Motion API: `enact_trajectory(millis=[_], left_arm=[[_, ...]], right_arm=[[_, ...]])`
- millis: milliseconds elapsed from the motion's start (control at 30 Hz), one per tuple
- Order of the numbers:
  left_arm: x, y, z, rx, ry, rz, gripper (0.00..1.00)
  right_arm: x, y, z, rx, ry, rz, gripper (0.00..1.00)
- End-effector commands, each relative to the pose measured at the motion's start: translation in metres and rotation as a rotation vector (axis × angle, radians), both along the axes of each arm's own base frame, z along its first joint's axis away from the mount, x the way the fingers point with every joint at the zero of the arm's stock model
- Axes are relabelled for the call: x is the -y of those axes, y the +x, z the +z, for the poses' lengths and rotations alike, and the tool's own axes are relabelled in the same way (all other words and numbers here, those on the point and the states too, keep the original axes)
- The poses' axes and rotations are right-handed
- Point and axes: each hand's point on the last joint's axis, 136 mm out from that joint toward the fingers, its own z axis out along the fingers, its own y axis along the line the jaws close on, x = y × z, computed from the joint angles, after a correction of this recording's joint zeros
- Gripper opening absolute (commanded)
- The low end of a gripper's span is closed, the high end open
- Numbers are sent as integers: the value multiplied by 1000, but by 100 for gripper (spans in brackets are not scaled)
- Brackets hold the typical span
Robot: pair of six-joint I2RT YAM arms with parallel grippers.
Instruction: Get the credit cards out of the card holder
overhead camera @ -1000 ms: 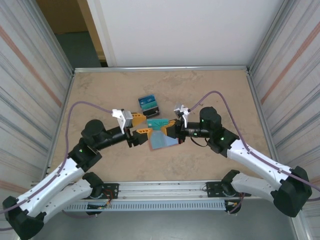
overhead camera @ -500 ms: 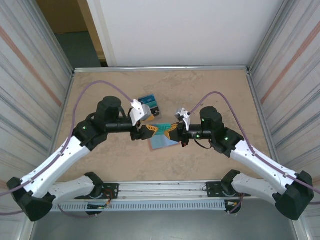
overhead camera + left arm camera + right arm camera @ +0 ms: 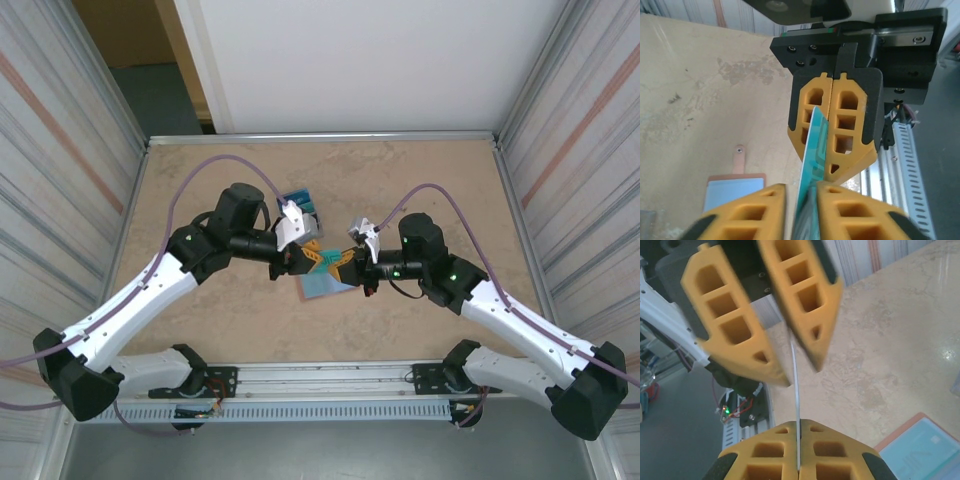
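Teal credit card clamped by right gripper; right wrist view shows left gripper jaws loose around it; card holder cut off

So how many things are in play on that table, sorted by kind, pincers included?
Yellow-fingered pincers: 2, the left pincer and the right pincer
Teal plastic card, gripped by the right pincer: 1
Salmon-pink flat card holder, lying open on the table: 1
Dark boxy stand of blue-teal cards: 1
Total: 5
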Motion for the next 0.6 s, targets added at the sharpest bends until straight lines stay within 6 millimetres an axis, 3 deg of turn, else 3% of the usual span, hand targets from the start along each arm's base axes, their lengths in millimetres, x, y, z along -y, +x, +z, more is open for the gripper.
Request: enact_trajectory(millis=[0, 133, 167, 233, 333, 567], left_arm=[[2, -6, 5, 2, -14, -42, 10], [0, 2, 3, 23, -9, -9, 0], [-2, 5, 3, 26, -11, 8, 0], [-6, 14, 4, 40, -19, 40, 0], [-15, 31, 4, 84, -22, 105, 0], [-34, 91, -8, 222, 36, 265, 0]], right_arm=[[-2, -1, 17, 50, 27, 11, 0], [0, 4, 16, 57, 16, -25, 1], [2, 7, 16, 61, 10, -42, 6], [5, 13, 13, 66, -8, -84, 29], [13, 26, 7, 74, -43, -168, 49], [32, 51, -3, 61, -87, -339, 72]])
